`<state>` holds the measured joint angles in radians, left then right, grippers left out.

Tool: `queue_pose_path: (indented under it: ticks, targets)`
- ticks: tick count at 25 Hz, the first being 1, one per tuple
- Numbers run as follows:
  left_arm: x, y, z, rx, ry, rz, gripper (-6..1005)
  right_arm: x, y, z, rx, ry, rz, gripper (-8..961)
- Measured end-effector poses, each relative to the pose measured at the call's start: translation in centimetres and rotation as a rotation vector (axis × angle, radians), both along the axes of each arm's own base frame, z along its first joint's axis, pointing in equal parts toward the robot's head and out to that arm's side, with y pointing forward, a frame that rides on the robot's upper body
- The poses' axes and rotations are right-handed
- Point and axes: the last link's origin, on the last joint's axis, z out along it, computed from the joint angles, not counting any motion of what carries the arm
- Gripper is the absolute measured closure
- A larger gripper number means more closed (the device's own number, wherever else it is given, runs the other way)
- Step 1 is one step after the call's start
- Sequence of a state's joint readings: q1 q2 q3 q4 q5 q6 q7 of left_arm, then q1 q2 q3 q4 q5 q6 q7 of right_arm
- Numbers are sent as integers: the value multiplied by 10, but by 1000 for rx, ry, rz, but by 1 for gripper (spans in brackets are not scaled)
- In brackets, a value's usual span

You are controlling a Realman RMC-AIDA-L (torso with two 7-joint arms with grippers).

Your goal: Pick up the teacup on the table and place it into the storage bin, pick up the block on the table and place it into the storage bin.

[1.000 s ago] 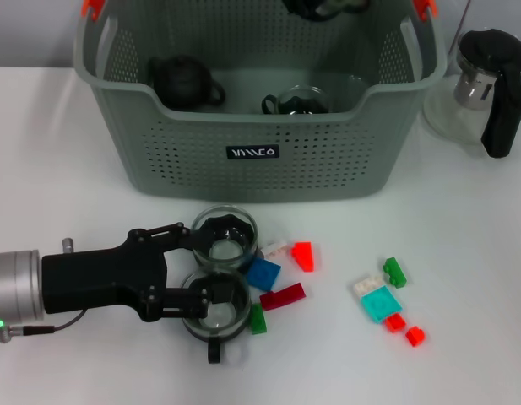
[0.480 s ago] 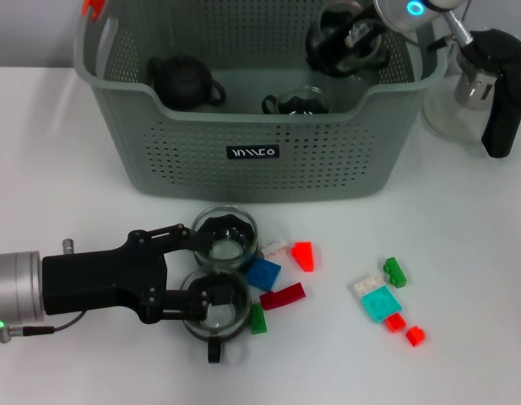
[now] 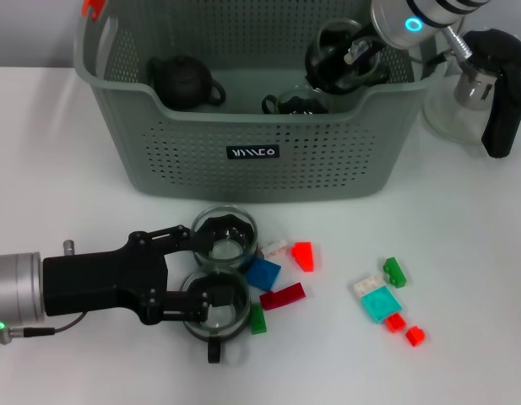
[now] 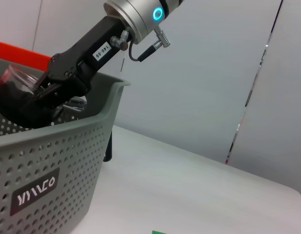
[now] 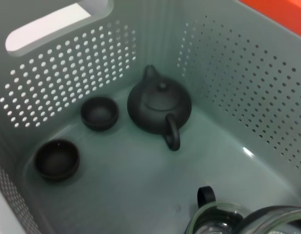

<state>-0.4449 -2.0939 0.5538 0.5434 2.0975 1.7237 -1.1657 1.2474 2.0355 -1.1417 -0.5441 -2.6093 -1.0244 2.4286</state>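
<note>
**Glass cup over the bin, the left prongs at two others**

Glass teacup (image 3: 338, 56), with a dark inner part, hangs in the right tool (image 3: 351, 61) just inside the storage bin (image 3: 252, 173), at its far right corner, above the floor and not resting on it. The left wrist view shows the black prongs clamped on the cup's body, cup tilted, above the bin's rim. The drop spot lies straight below: in the right wrist view another glass cup (image 5: 216, 219) already sits on the floor beneath, so the release wants a little room to one side of it. Also inside are a dark teapot (image 5: 159, 105) and 2 small dark cups (image 5: 98, 112).

On the table (image 3: 463, 219), in front of the bin, the left tool (image 3: 197, 270) lies low with its prongs spread, 1 at each of 2 glass teacups: the farther one (image 3: 225, 236) and the nearer one (image 3: 216, 310). I cannot tell which cup it means to take, nor whether a prong touches glass. Its long axis runs across the table, pointing toward the blocks. Just beside the cups lie a blue block (image 3: 263, 273), a dark red block (image 3: 282, 296) and a green block (image 3: 257, 319); the left arm is far nearer these. More blocks (image 3: 382, 301) lie well apart to the right.

A glass kettle (image 3: 484, 84) stands outside the bin's right end, partly cut off by the right arm.
</note>
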Motion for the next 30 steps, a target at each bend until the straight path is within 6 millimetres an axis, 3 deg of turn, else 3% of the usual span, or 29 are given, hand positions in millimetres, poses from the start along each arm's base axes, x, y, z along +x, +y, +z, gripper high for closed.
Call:
queue_pose_path:
  ticks: [30]
  targets:
    - [-1, -3, -2, -1, -2, 4, 123, 7, -2, -14, 11, -12, 6, 857]
